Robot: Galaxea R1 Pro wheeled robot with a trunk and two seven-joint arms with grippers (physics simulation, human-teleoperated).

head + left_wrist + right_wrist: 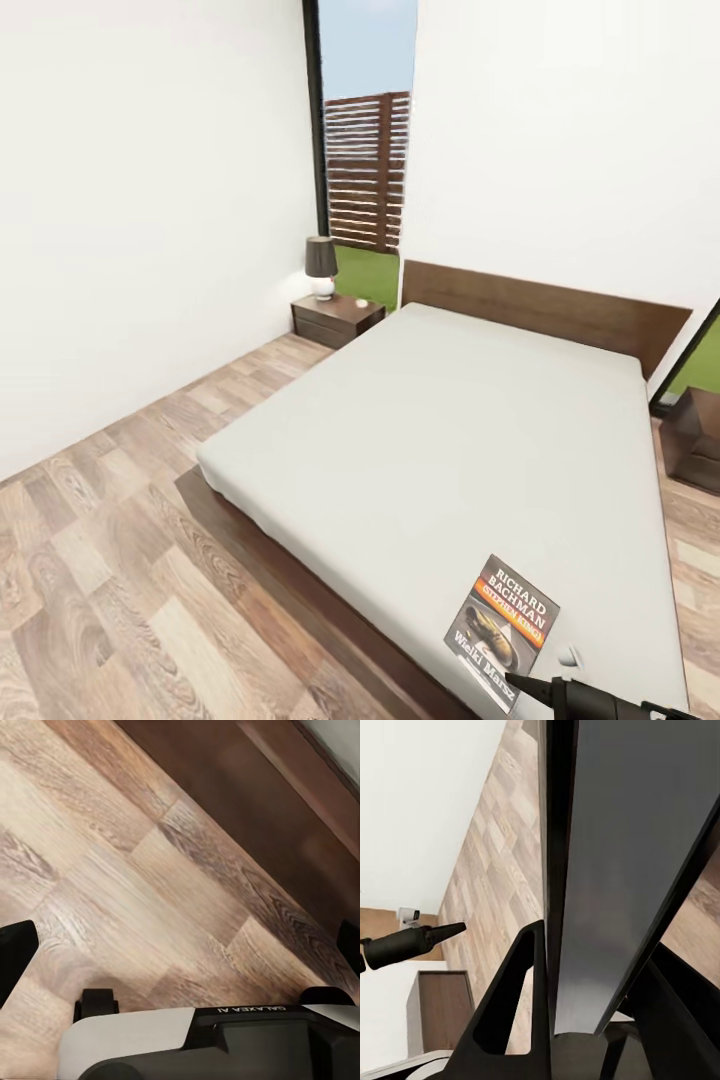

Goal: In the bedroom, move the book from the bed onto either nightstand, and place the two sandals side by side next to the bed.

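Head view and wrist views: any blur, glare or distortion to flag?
Head view: sharp, evenly lit, wide-angle lean in the walls, soft shadow under the bed, book lettering readable. Left wrist view: floor slightly soft. Right wrist view: a flat grey slab close up between the fingers.

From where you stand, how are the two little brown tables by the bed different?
The far nightstand sits at the bed's left side and carries a lamp with a dark shade plus a small pale object; the near-right nightstand shows nothing on the part in view. The left one is seen whole, while the right one is cut off by the picture's edge. Both are low, dark brown wood and stand beside the headboard.
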